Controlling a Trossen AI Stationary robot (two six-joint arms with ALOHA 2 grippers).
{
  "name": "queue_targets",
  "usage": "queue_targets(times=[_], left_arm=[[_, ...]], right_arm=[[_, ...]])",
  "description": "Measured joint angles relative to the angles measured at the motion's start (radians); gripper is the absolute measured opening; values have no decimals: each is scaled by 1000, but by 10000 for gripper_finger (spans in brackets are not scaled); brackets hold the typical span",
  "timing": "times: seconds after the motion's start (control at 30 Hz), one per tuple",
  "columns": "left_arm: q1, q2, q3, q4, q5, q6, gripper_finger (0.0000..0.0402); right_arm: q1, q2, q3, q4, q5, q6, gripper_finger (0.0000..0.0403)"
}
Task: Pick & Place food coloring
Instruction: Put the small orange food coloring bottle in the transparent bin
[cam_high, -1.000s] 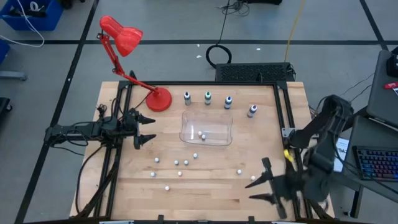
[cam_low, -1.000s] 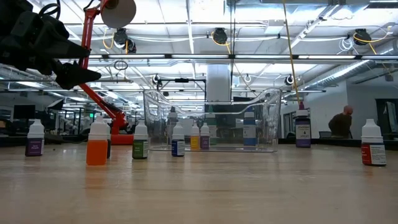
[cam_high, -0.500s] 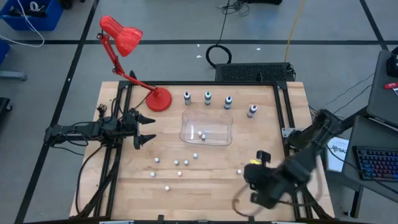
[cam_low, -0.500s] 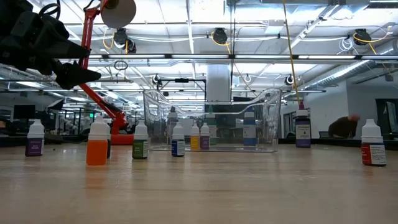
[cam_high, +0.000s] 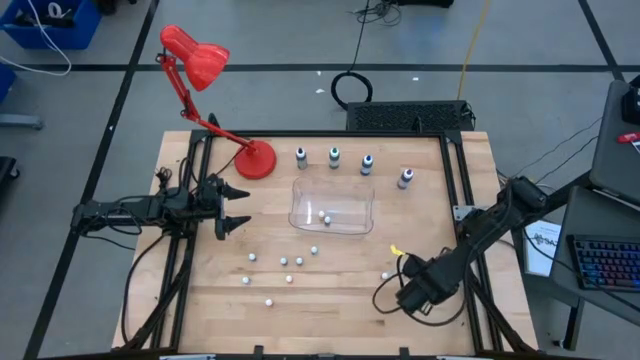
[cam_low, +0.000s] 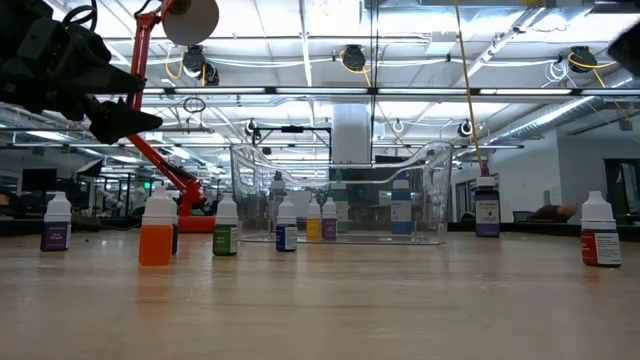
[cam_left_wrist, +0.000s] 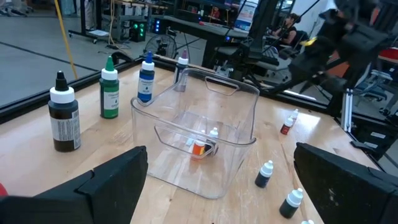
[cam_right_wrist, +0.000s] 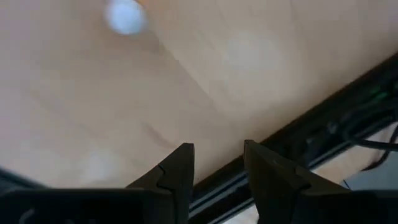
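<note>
High view: wooden table, clear bin mid-table with two small bottles inside. Four food coloring bottles stand in a row behind the bin; smaller ones dot the front. Left gripper waits at the left edge, fingers spread, empty. Right gripper low over front right, fingers narrowly apart, empty. Most placing looks undone.

You have four tiny dropper bottles of food coloring standing upright in a row along the table's far edge: the dark-bodied bottle nearest the red lamp, then the green bottle, the blue bottle, and the pink-purple bottle. They are spaced apart, none touching.
</note>
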Motion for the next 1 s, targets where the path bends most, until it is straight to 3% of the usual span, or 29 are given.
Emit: queue_targets(times=[0.4,0.57,0.83,1.0], left_arm=[[0,0,0,0,0,0,399],[0,0,0,0,0,0,399],[0,0,0,0,0,0,399],[0,0,0,0,0,0,399]], right_arm=[[-16,-75,-182,72,21,-47,128],[-43,-74,-223,105,-34,-85,128],[-73,-75,-215,126,21,-75,136],[-102,-75,-119,153,28,-79,156]])
